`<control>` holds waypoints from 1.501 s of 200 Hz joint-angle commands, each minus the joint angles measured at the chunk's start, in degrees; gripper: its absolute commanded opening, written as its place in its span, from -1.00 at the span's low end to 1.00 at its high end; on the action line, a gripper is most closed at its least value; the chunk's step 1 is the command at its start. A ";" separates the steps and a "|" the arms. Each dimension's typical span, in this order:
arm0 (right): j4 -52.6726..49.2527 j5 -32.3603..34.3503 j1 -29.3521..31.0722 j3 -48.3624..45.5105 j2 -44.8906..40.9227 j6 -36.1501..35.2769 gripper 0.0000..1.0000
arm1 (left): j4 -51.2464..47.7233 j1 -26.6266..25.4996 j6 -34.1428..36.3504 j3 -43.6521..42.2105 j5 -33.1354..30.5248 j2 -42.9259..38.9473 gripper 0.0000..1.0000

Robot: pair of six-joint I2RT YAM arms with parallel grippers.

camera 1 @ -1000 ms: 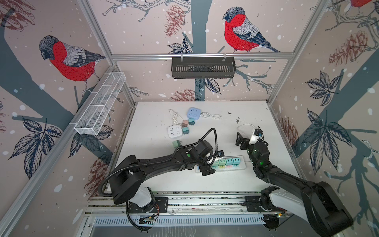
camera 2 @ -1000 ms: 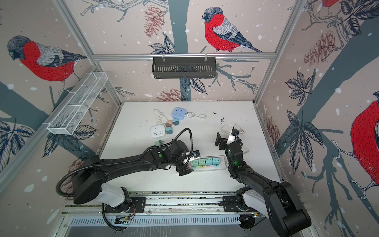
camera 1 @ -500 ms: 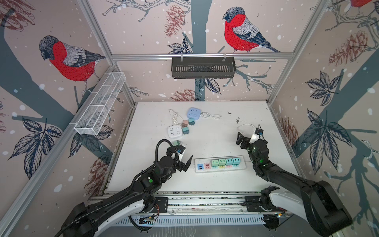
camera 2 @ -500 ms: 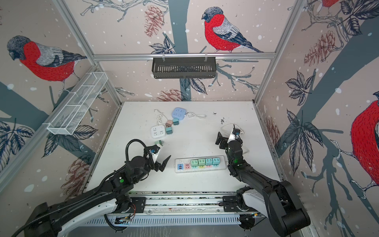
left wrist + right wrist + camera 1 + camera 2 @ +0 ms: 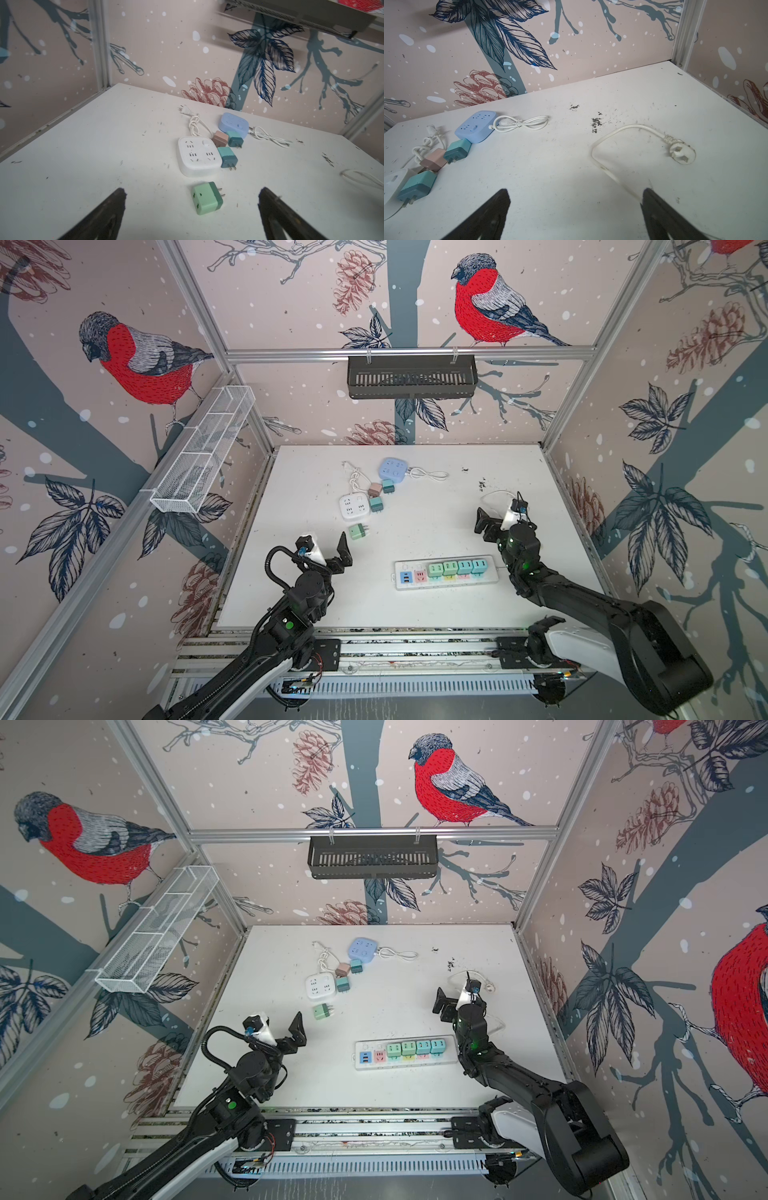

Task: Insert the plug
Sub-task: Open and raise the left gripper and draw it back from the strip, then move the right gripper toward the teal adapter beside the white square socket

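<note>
Both tools are spread wide and hold nothing. The left tool [image 5: 327, 551] hangs just short of the light green plug [image 5: 357, 531], which lies on its side on the tabletop [image 5: 436, 510], near the white socket block [image 5: 354, 508] but apart from it. The step in hand looks like the pickup. It should go best if the fingers come down astride the pale body, clear of the prongs, and close squarely so the plug cannot twist. That leaves the prongs free for the power strip [image 5: 444, 573], where the pink socket [image 5: 420, 576] beside four seated plugs seems to be the open place. The right tool [image 5: 500, 517] hovers past the strip's end and could steady it during the push. The left wrist view shows the plug's two prongs and darker collar [image 5: 217, 196] plainly, a detail too small to trust in both top views. Only the top views show the strip, since neither wrist view catches it. The right wrist view lays bare a white cable [image 5: 612, 133] ending in a flat three-pin head, which the right arm partly hides from above.
</note>
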 commanded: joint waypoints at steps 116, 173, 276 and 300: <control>-17.12 -1.36 4.97 16.58 4.30 3.57 0.70 | -11.35 0.27 -18.06 10.91 -11.74 22.59 0.96; -21.88 -0.58 15.82 34.64 19.30 4.47 0.63 | -15.77 0.27 -18.81 17.09 -10.17 33.43 0.94; -37.37 -5.42 23.81 70.79 55.54 5.93 0.49 | -18.30 0.31 -20.06 18.66 -10.76 34.73 0.94; -40.18 -4.86 24.14 77.99 61.83 7.16 0.43 | -17.62 0.30 -20.25 17.73 -10.77 33.33 0.94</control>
